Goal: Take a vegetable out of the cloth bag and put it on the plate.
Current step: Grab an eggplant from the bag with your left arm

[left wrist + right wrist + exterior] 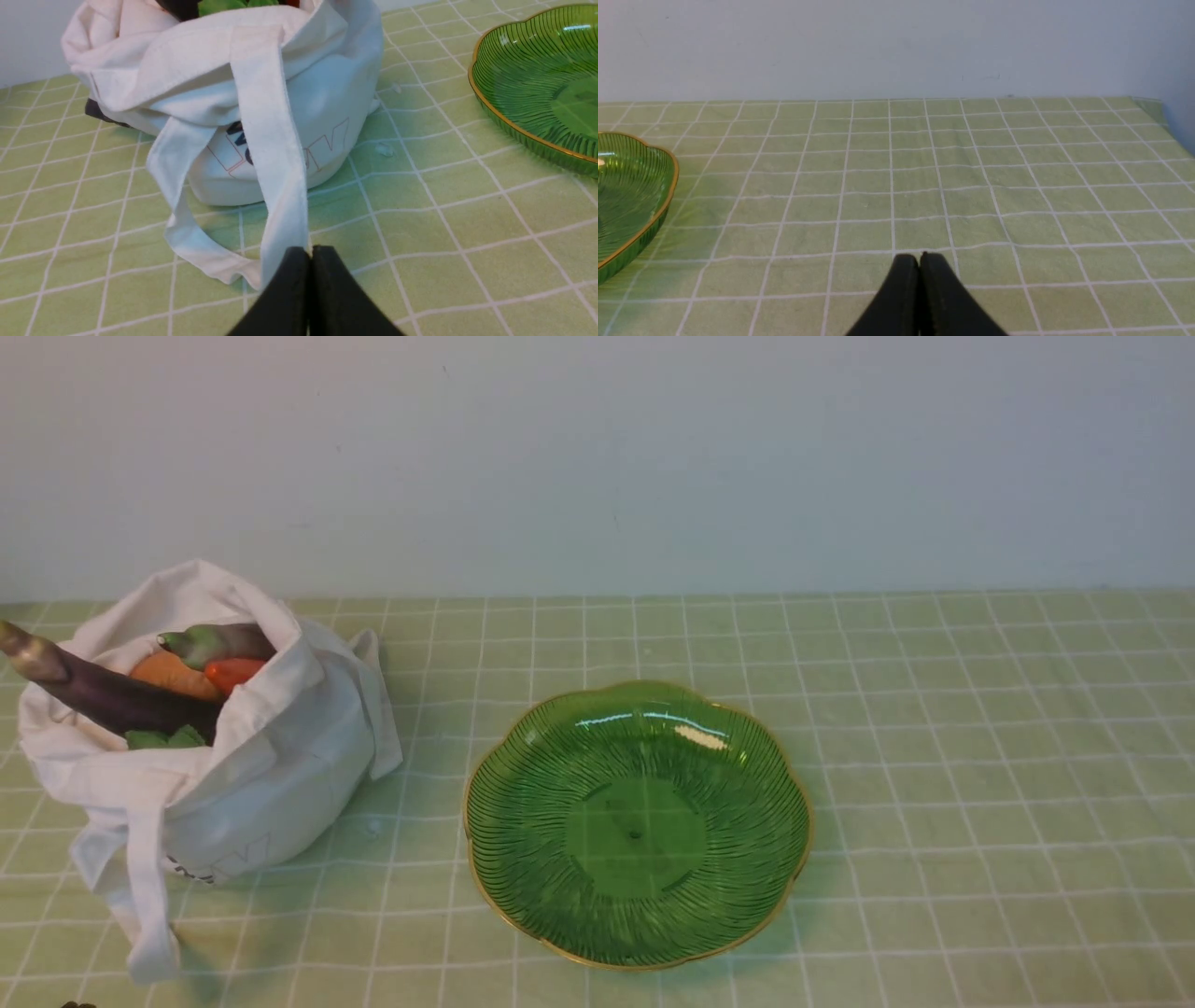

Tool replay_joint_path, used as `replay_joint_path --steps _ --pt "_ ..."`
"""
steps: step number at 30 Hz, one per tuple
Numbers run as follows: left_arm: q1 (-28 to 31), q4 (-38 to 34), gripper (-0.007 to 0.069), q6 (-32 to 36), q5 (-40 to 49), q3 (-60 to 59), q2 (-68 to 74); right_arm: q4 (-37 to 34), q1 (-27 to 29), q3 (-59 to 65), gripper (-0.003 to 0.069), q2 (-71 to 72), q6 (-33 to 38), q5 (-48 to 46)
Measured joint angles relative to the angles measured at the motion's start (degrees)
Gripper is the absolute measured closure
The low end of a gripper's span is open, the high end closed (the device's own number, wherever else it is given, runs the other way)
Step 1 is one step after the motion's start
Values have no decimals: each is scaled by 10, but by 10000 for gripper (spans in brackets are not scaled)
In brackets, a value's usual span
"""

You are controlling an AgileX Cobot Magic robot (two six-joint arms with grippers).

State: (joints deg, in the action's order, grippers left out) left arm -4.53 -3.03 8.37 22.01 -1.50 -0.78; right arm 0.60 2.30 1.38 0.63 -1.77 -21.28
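Observation:
The long dark purple eggplant (112,698) sticks out of the open white cloth bag (280,756) at the table's left, with its pale stem end pointing up and left. The green glass plate (803,803) with its gold rim lies to the right of the bag and holds nothing. The front view shows neither gripper clearly. In the left wrist view my left gripper (309,252) is shut and empty, low over the cloth, just in front of the bag (327,93) and its hanging strap (275,163). My right gripper (919,257) is shut and empty over bare tablecloth, with the plate's edge (668,196) off to one side.
The bag also holds a shorter eggplant with a green tip (224,642), a round orange-brown vegetable (168,674), a red-orange piece (233,672) and green leaves (163,739). A green checked tablecloth (934,709) covers the table. A pale wall stands behind it.

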Motion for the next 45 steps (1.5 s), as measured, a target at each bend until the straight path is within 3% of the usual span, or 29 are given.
replay_joint_path --steps 5,10,14,15,18,21,27,30,32,33,34,40,45 --pt "0 -27 638 -10 -13 -1 0 0 0 0 675 0 0 0" --pt "-1 -204 638 -69 -127 -2 0 0 0 0 675 0 0 0" --pt "-1 -307 638 -77 -241 -2 0 0 0 0 675 0 0 0" --pt "-1 -315 638 -77 -249 -2 0 0 0 0 675 0 0 0" --pt "-1 -347 638 -76 -390 11 0 0 0 0 675 0 0 0" --pt "-1 -322 638 -32 -421 80 2 0 0 0 675 0 0 0" --pt "-1 -268 638 106 -285 258 92 0 0 0 675 0 0 0" --pt "-1 -258 638 186 -102 366 219 0 0 0 675 0 0 0" --pt "-1 -254 638 196 -50 390 257 0 0 0 675 0 0 0" --pt "-1 -241 638 200 38 424 328 0 0 0 675 0 0 0" --pt "-1 -237 638 200 57 432 343 0 0 0 675 0 0 0" --pt "-1 -128 638 125 292 524 523 0 0 0 675 0 0 0" --pt "15 7 636 -36 336 552 569 0 0 0 675 0 0 0"
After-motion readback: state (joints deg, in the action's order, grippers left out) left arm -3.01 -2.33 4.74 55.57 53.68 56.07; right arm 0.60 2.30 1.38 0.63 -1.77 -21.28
